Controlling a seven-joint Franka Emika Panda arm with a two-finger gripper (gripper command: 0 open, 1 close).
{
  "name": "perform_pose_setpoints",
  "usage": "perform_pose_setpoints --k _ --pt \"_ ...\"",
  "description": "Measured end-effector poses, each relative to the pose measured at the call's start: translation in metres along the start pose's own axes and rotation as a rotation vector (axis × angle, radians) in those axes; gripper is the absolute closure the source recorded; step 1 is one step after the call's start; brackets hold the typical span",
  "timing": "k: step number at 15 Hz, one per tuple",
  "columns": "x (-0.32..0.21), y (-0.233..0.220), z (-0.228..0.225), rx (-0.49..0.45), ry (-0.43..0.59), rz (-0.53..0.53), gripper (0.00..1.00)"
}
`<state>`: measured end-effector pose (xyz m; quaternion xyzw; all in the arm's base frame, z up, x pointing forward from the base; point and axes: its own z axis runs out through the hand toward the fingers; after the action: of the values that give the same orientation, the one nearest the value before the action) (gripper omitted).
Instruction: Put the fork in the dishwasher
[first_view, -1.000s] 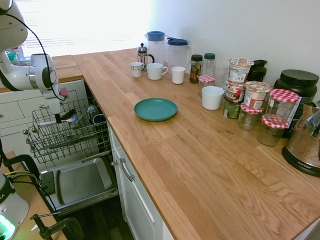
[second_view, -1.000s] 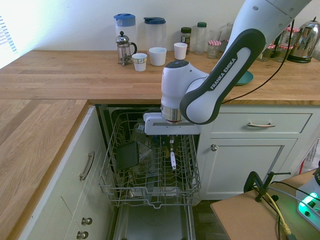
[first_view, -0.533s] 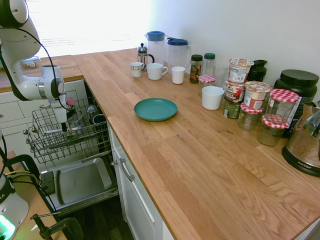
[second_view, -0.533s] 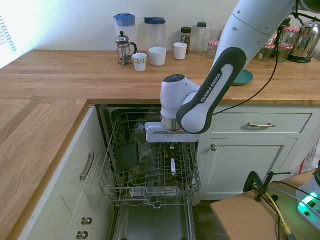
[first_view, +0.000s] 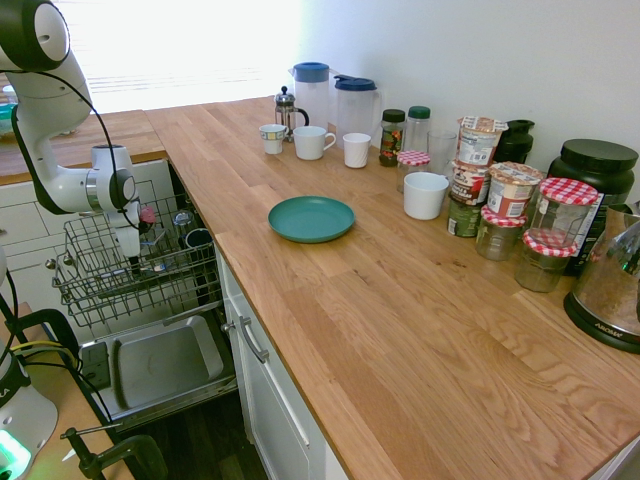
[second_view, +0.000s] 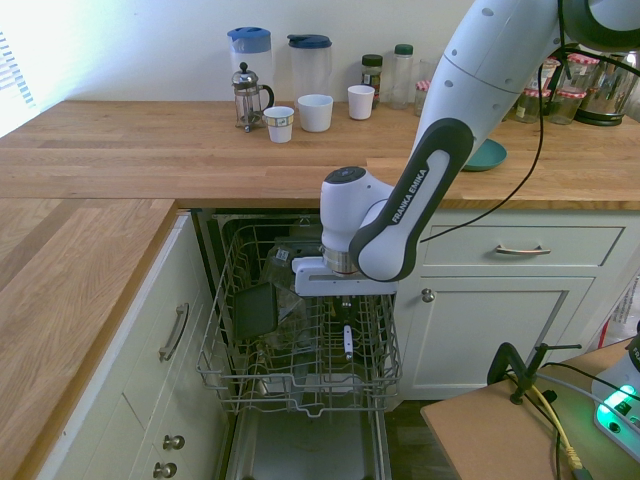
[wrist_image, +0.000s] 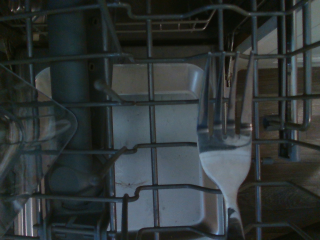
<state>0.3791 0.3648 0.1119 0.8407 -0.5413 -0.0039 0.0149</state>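
1. Second exterior view: fingers of the gripper (second_view: 345, 311) were clenched on the fork (second_view: 348, 344), whose bright handle stuck out below them, just below the centre of the frame. The white hand (second_view: 345, 284) hung over the right half of the wire rack (second_view: 318, 408). The rack stood out of the dishwasher (second_view: 300, 444), lower centre. A dark tray-like item (second_view: 255, 311) lay to the left in the rack.

2. First exterior view: the arm came in from the upper left and pointed down into the rack, left of the frame. The fork was too small to make out against the wires. The teal plate (first_view: 311, 219) sat on the wooden counter (first_view: 400, 330), near the centre.

3. Wrist view: the fork's head and tines showed large, right of the middle, with wires behind. Contact with the wires could not be judged.

4. Step in hand, as judged: placing, with the fork over the rack and its release left to do. Next move called for a little more lowering, if clearance remained, then a gentle opening and a straight lift. Slim tines or handle could snag a wire or slip through a gap.
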Motion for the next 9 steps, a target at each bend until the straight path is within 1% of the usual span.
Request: perform_pose_setpoints --k 5,9 --pt "0.005 0.001 0.012 0.000 0.017 0.007 0.00" --pt "0.006 0.001 0.013 0.009 0.023 0.010 0.00"
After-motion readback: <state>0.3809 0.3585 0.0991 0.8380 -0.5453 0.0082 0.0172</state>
